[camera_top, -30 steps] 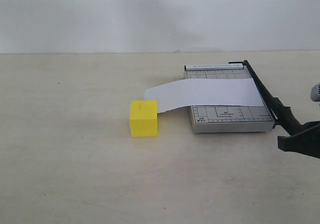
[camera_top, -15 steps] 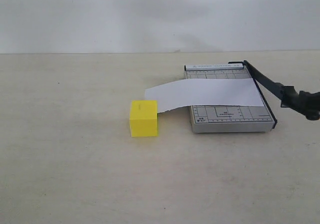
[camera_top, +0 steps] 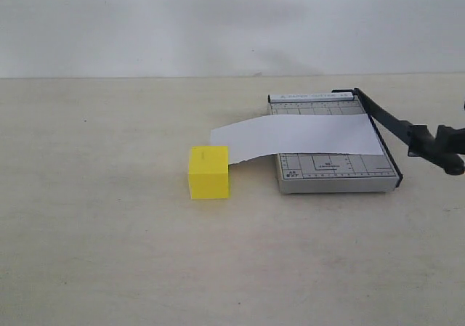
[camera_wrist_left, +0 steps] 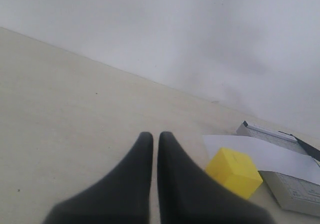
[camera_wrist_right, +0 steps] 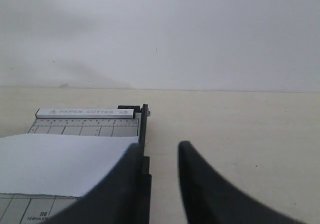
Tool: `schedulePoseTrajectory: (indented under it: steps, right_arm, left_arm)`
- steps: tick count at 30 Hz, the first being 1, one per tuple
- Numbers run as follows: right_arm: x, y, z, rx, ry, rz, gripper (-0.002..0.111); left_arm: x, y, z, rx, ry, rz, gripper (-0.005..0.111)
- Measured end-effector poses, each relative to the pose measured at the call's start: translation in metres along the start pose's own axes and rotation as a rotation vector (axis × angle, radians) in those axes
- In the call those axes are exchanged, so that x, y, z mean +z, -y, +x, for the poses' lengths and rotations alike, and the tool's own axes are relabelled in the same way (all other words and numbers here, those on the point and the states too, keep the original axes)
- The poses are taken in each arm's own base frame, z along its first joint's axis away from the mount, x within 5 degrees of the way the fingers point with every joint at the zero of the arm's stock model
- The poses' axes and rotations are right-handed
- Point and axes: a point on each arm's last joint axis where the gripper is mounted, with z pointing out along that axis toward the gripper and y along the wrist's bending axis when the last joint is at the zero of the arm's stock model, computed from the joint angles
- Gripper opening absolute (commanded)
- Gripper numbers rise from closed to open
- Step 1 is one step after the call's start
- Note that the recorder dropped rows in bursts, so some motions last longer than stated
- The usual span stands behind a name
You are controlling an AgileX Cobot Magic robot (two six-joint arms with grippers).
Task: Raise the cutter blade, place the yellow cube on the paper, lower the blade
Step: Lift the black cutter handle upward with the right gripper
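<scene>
One cutter blade — lifted, handle rightward

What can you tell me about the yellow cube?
The yellow cube is a small, bright, plain block with a matte look and sharp edges. It sits flat and upright on the beige table, just left of the grey cutter base. The loose end of the white paper reaches its top right corner; whether they touch cannot be told. Nothing holds it.
</scene>
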Motion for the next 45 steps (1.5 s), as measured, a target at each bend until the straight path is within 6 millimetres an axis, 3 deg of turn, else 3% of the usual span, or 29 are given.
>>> schedulePoseTrajectory:
  steps: [2, 10, 18, 27, 31, 45]
  right_arm:
    - [0.0, 0.0, 0.002, -0.005, -0.022, -0.005, 0.068]
    - [0.005, -0.002, 0.007, 0.041, -0.146, -0.014, 0.063]
    - [0.02, -0.003, 0.029, 0.087, -0.29, -0.011, 0.062]
    - [0.028, -0.004, 0.032, 0.086, -0.346, -0.016, 0.026]
    - [0.029, -0.006, 0.032, 0.074, -0.346, -0.027, 0.002]
    - [0.029, -0.007, 0.031, 0.064, -0.325, -0.04, 0.0]
  left_arm:
    - [0.0, 0.0, 0.0, 0.0, 0.0, 0.0, 0.004]
    - [0.0, 0.0, 0.0, 0.0, 0.0, 0.0, 0.004]
    - [0.0, 0.0, 0.0, 0.0, 0.0, 0.0, 0.004]
    - [0.0, 0.0, 0.0, 0.0, 0.0, 0.0, 0.004]
    - [0.0, 0.0, 0.0, 0.0, 0.0, 0.0, 0.004]
    - [0.0, 0.0, 0.0, 0.0, 0.0, 0.0, 0.004]
